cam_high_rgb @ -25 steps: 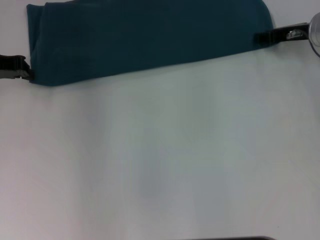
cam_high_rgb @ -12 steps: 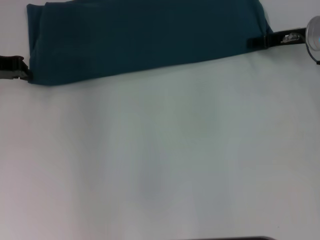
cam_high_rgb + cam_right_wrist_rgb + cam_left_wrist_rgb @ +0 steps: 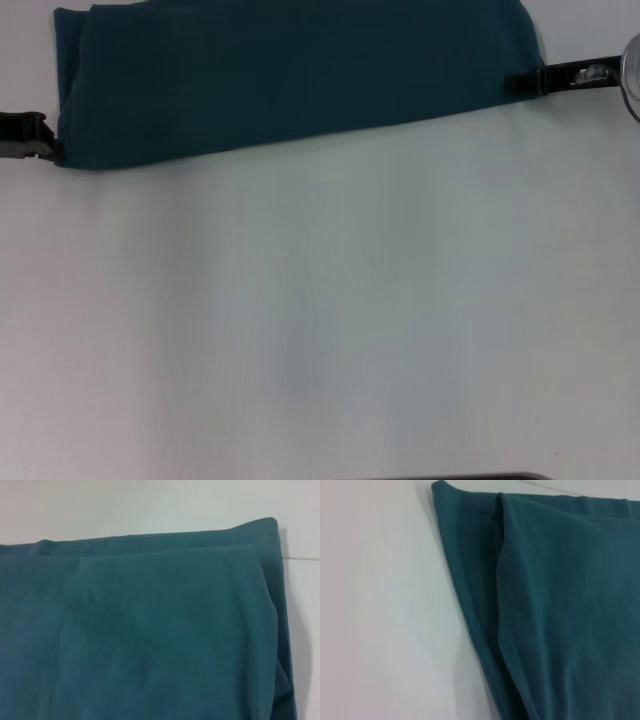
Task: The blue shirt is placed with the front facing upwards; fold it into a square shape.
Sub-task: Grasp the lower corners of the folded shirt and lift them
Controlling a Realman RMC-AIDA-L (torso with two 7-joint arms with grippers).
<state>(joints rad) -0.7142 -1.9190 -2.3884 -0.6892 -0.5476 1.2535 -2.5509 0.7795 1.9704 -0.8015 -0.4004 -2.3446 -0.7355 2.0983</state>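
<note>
The dark teal-blue cotton shirt (image 3: 290, 80) lies at the far edge of the plain white bench (image 3: 330, 320), already folded into a long band with no lettering showing; the wrist views show at least two layers stacked at each end. Its long axis runs across the robot's front from left to right, and the near edge slants, sitting closer to the robot at the left end than at the right.

The left claw (image 3: 40, 140) sits low on the bench just beside the band's left near corner, in the same spot as a second ago. The right claw (image 3: 530, 80) is at the band's right end; half a second ago it had reached a little further in over the cloth, and it has now drawn back outward to roughly where it was a second ago. The right end of the shirt looks a touch fuller than at the halfway moment, so that end seems to be getting nudged or re-gripped rather than lifted. I cannot tell whether either claw is released, clenched or grasping cloth, since the fingertips are not clearly shown.

Judging from this, the lengthwise folds are done and what remains is bringing one end over the other to shorten the band into a square; that fold has not started.
</note>
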